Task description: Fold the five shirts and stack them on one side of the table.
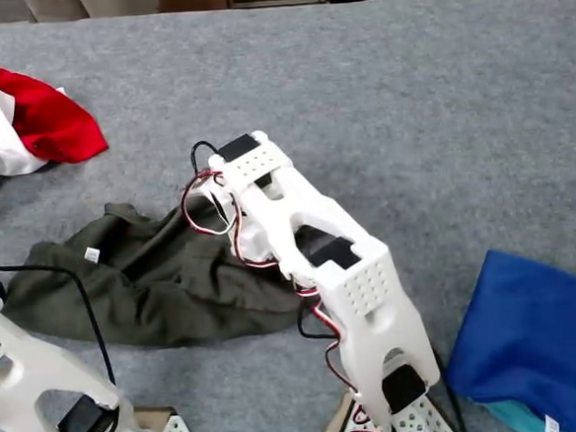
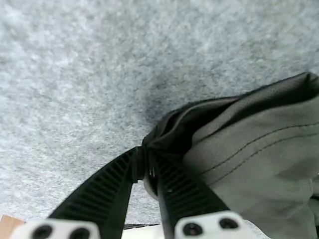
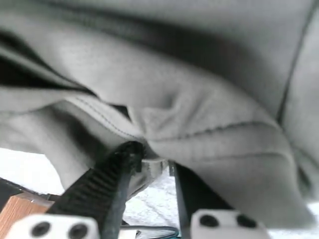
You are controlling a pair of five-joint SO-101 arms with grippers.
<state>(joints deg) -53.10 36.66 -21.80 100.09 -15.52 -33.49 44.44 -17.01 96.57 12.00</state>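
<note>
On grey felt [image 1: 408,99], crumpled olive shirt [image 1: 145,285]

The red shirt [image 1: 49,119] runs off the left edge, the blue shirt [image 1: 539,342] off the right corner. An arm [image 1: 310,244] covers part of the olive shirt [image 1: 145,285], whose label [image 1: 92,254] is too small to read.

Bright even room light, soft, diffuse shadows

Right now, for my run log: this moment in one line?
left gripper: shut on olive shirt | right gripper: part open around olive shirt | blue shirt, red shirt: lying apart
</note>
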